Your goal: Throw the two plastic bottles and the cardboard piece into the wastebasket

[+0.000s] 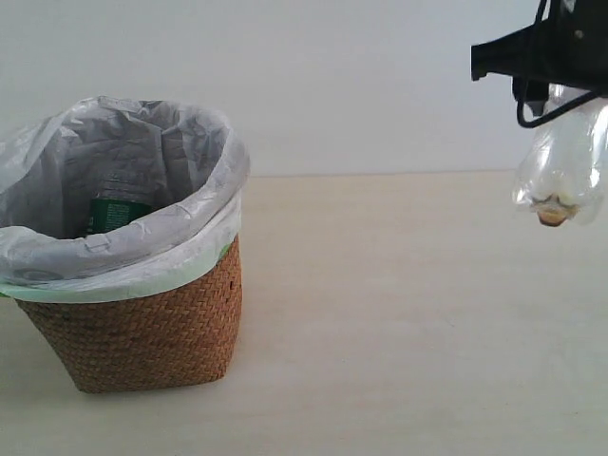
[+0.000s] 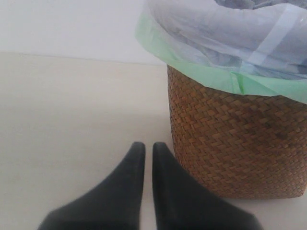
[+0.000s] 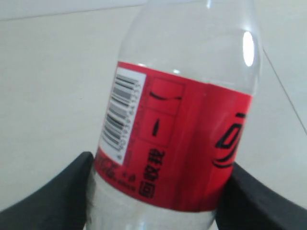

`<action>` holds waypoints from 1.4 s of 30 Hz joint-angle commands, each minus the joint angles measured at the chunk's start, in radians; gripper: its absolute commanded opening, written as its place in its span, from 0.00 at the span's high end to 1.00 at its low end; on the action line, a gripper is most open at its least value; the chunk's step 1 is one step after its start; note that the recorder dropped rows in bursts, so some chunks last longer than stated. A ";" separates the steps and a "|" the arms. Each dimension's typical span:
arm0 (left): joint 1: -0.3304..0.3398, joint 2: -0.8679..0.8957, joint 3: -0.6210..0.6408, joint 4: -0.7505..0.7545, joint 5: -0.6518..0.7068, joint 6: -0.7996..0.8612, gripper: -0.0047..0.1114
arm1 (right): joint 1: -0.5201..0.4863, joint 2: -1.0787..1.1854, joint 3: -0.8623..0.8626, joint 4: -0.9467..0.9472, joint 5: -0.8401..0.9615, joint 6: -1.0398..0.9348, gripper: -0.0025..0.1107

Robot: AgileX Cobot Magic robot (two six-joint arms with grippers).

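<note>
The brown wicker wastebasket [image 1: 142, 332] with its white bag stands at the left; the green-label bottle [image 1: 114, 214] lies inside it. At the top right my right gripper [image 1: 560, 85] hangs high above the table, shut on the clear red-label bottle [image 1: 563, 166], whose base points down. In the right wrist view the two dark fingers [image 3: 67, 191] squeeze the red-label bottle [image 3: 177, 139] at the edge of its label. My left gripper [image 2: 148, 148] is shut and empty, low beside the wastebasket [image 2: 235, 143]. The cardboard piece is out of view.
Pale table surface [image 1: 408, 313] stretches between the basket and the right arm. A white wall stands behind.
</note>
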 commanded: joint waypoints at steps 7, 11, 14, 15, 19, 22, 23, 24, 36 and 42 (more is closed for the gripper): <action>0.003 -0.002 0.003 0.002 -0.003 -0.009 0.91 | -0.004 0.101 -0.021 0.370 -0.109 -0.093 0.98; 0.003 -0.002 0.003 0.002 -0.003 -0.009 0.91 | 0.008 0.115 -0.169 1.165 -0.505 -0.586 0.93; 0.003 -0.002 0.003 0.002 -0.003 -0.009 0.91 | 0.044 0.118 -0.282 1.483 -0.636 -0.842 0.65; 0.003 -0.002 0.003 0.002 -0.003 -0.009 0.91 | 0.058 0.120 -0.305 1.448 -0.651 -0.833 0.48; 0.003 -0.002 0.003 0.002 -0.003 -0.009 0.91 | 0.080 0.163 -0.312 1.223 -0.582 -0.584 0.06; 0.003 -0.002 0.003 0.002 -0.003 -0.009 0.91 | 0.092 0.237 -0.312 1.228 -0.576 -0.518 0.06; 0.003 -0.002 0.003 0.002 -0.003 -0.009 0.91 | 0.107 0.254 -0.312 1.261 -0.600 -0.558 0.06; 0.003 -0.002 0.003 0.002 -0.003 -0.009 0.91 | 0.122 0.269 -0.312 1.288 -0.631 -0.619 0.06; 0.003 -0.002 0.003 0.002 -0.003 -0.009 0.91 | 0.125 0.220 -0.312 1.147 -0.598 -0.656 0.68; 0.003 -0.002 0.003 0.002 -0.003 -0.009 0.91 | 0.125 0.174 -0.312 1.018 -0.522 -0.670 0.96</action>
